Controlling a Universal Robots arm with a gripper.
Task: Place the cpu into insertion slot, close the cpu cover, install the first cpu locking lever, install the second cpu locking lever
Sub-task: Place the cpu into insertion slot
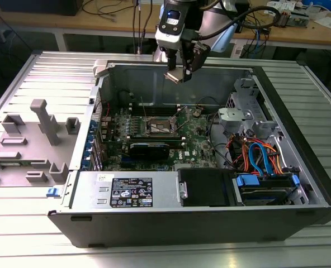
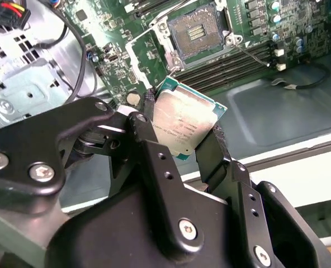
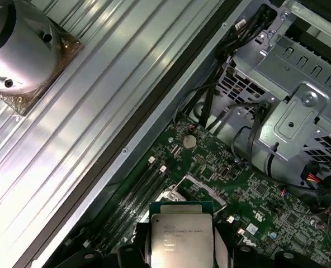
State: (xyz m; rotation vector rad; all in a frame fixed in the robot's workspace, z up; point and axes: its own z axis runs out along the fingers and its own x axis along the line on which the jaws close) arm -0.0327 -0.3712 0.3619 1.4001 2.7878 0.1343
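Silver-grey flat square cpu [image 2: 185, 125], likely light, stiff, fragile: your black pincer [image 2: 183, 123] pinches it by opposite edges.

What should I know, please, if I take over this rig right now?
Gripper: shut on the cpu, held in the air above the open computer case.
Insertion slot: on the green motherboard, bare, contacts showing, nothing seated.
Done: cpu picked up.
Left: all four steps; the cpu is not yet in the slot.
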